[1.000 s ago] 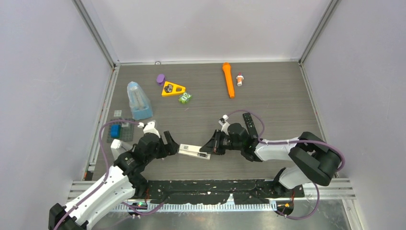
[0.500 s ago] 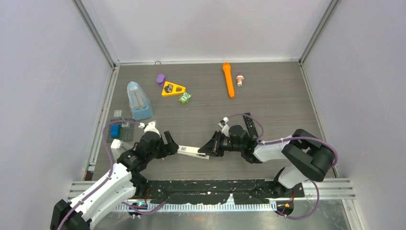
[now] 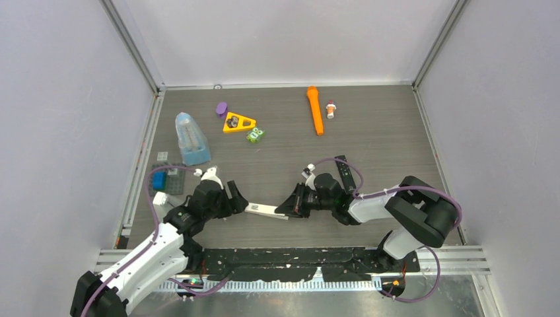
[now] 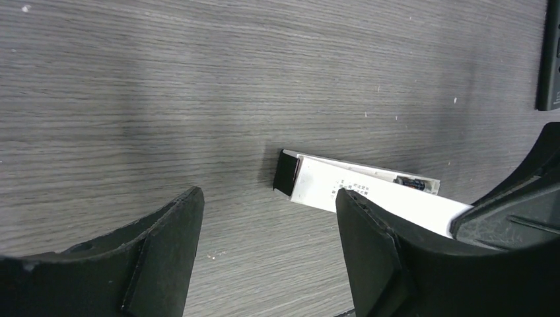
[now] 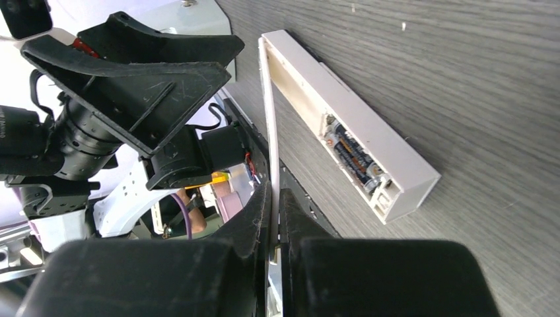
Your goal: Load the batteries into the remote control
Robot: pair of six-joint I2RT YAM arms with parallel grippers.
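Lying open, white remote control [image 5: 360, 119], batteries [image 5: 353, 156] inside

Robot lab cell; white panels [image 3: 284, 39]; aluminium rails [image 3: 132, 46]

Matt plastic remote control [image 4: 330, 188], wood-grain table [image 4: 198, 79]

Table [image 3: 389, 152]: dark grey wood-grain top, beneath left claw [image 3: 239, 198] and right claw [image 3: 284, 207].
Walls [image 3: 284, 39]: plain pale panels beyond the claws and flanking both.
Frame [image 3: 132, 46]: aluminium corner rails, beyond the claws.
Light: even, diffuse; soft shadows under the claws.
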